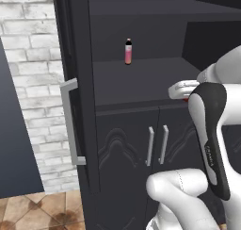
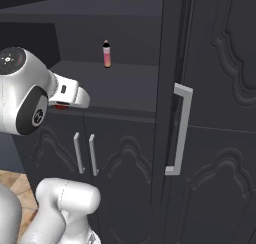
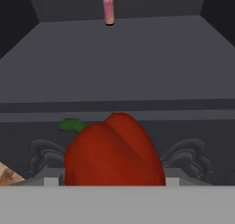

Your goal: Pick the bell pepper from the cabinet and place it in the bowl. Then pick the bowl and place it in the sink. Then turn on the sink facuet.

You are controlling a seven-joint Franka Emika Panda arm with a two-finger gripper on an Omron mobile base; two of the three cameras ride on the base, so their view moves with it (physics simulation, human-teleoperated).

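While the pincer [image 3: 110, 179] is held at the front edge of the cabinet [image 1: 122, 125] shelf, the bell pepper [image 3: 114, 152] is seen gripped right between its jaws, green stem turned left in the hand view. A pink bottle [image 1: 128, 51] is stood upright well beyond the pincer, deep on the same shelf. The grey door handle [image 1: 70, 123] is seen off to the pincer's left.

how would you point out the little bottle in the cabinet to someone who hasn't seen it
Look at the tall black cabinet with the long grey bar handle on its open door. On the wide dark shelf above the two carved lower doors, far back, stands a slim pink bottle with a dark cap. It is upright and thin, unlike the rounded glossy red bell pepper.
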